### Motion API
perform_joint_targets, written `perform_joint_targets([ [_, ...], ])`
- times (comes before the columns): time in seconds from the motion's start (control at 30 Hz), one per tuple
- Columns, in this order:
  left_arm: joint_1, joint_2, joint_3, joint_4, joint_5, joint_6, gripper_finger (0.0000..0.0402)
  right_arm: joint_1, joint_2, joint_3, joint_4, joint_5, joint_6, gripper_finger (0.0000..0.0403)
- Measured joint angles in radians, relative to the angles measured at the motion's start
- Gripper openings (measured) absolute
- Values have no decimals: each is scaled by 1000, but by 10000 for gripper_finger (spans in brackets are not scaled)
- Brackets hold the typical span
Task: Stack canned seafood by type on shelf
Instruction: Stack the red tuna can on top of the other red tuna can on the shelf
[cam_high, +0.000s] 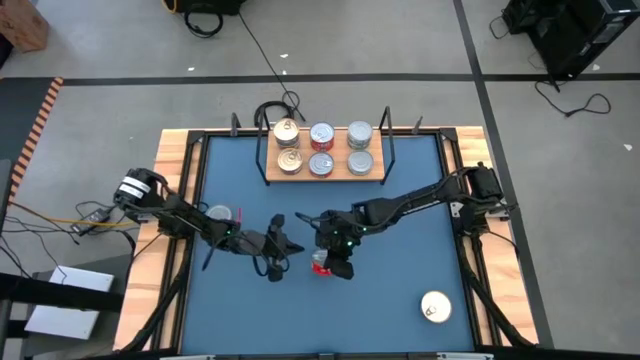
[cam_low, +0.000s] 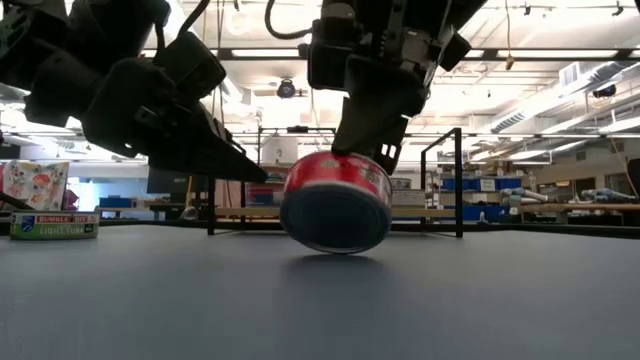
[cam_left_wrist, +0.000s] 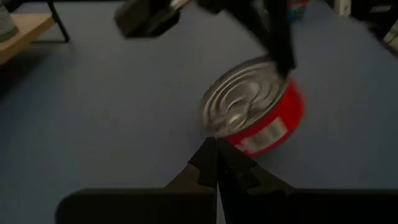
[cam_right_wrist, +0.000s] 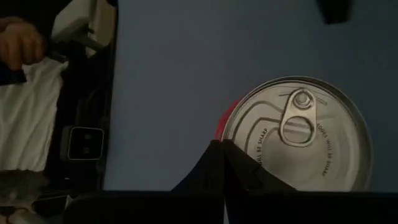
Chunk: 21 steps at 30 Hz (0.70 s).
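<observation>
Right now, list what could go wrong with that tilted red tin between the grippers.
1. The red tin stands tilted on its edge, with the shut right gripper only pinching its upper rim; it may slip and roll across the blue table.
2. The shut left gripper sits close beside the tin, so the arms could collide.
3. Neither gripper encloses the tin, so lifting it toward the shelf looks unlikely yet.

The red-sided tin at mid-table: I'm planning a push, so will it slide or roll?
The red-sided tin is tilted, one edge off the table, so it could probably roll. The shut right gripper pinches its rim; the smooth metal lid looks slippery.
</observation>
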Motion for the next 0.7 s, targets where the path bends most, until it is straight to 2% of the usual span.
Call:
perform_joint_targets([
  [0.17, 5, 0, 0, 9, 5, 10, 5, -19, 0, -1, 28, -79, 42, 0],
  [0.33, 6, -5, 0, 45, 5, 25, 5, -17, 0, -1, 96, -205, 144, 0],
  [0.7, 6, -5, 0, 49, 49, 8, 5, -18, 0, -1, 64, -211, 207, 0],
])
